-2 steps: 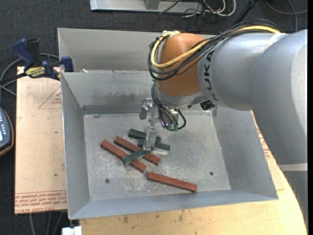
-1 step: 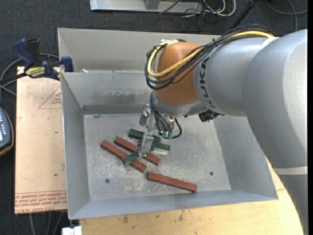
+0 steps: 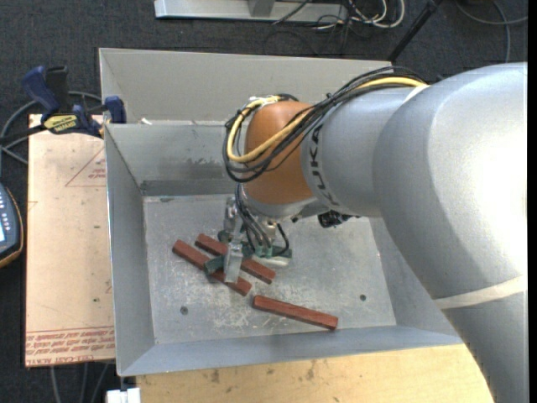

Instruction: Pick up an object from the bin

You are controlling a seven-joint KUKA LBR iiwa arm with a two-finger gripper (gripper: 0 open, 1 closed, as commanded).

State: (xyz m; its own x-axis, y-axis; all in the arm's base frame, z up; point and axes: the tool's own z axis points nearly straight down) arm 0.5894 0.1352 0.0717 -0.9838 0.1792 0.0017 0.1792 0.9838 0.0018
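Our gripper point(image 3: 233, 260) sits low on the heap of red-brown sticks point(image 3: 191, 255) in the middle of the bin point(image 3: 126, 225). We cannot tell how open it is or whether it grips one. Their long axes run far-left to near-right.

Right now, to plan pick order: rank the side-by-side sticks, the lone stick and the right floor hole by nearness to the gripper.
1. Side-by-side sticks, beneath the gripper; the pair too close to call.
2. Lone stick, toward the front.
3. Floor hole, far right.
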